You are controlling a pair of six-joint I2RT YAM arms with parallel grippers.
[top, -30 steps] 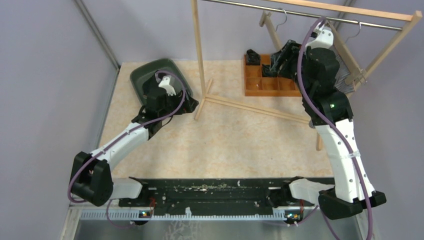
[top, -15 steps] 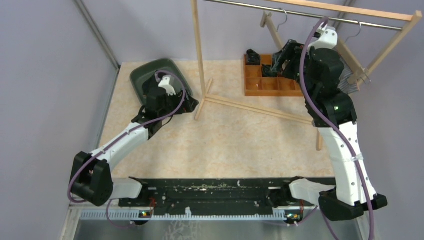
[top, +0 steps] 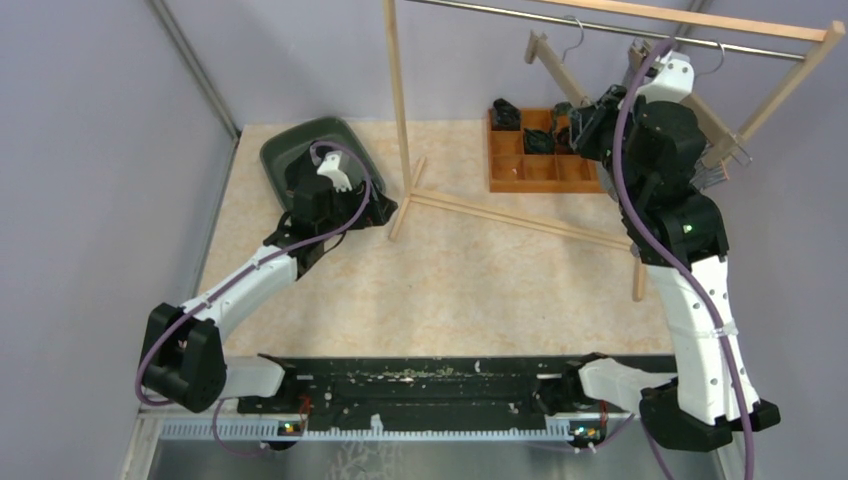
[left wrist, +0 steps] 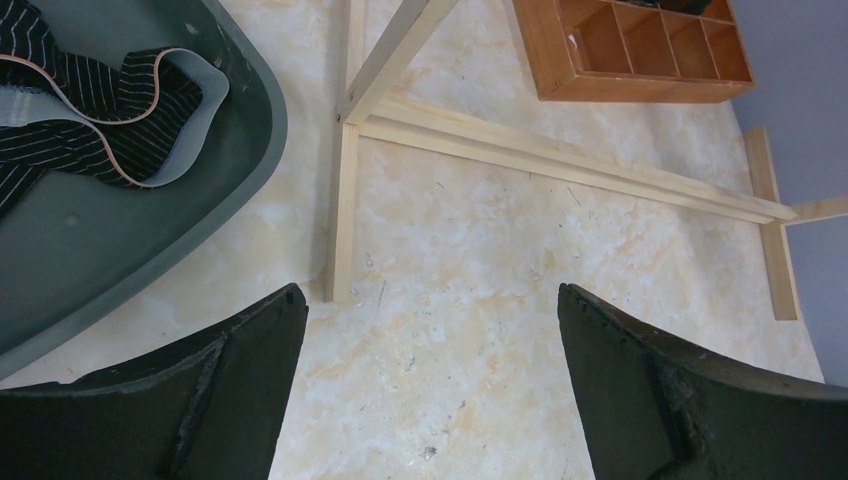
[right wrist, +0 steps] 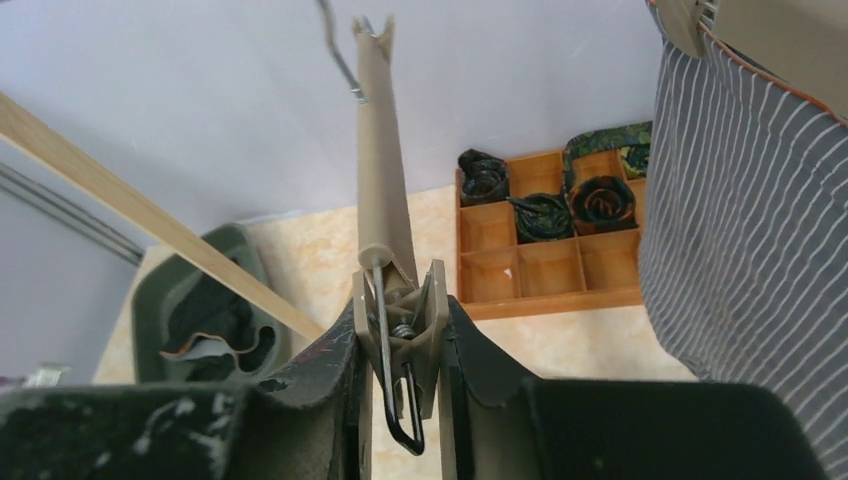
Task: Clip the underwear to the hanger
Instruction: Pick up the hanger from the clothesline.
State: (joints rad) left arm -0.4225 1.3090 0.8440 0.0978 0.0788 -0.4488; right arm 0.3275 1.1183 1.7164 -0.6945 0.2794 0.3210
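Beige marbled tabletop (top: 480, 280), lilac walls. Task item, black pinstriped underwear (left wrist: 70, 110), lies crumpled in dark green plastic tray (left wrist: 215, 200), not yet lifted. Just beside the tray, left gripper (left wrist: 430, 305) hovers, jaws wide apart. Well apart, right gripper (right wrist: 402, 335) clamps spring clip (right wrist: 395, 290) of tan hanger (right wrist: 380, 150). Step, by my reading: opening the clip. Next: left fetches the underwear and feeds its waistband in.

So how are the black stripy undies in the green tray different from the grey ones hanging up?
The black pinstriped underwear lies crumpled in the dark green plastic tray; the grey striped underwear hangs smooth from a tan hanger. The tray pair is black, the hanging pair grey-blue. Both have thin pale stripes.
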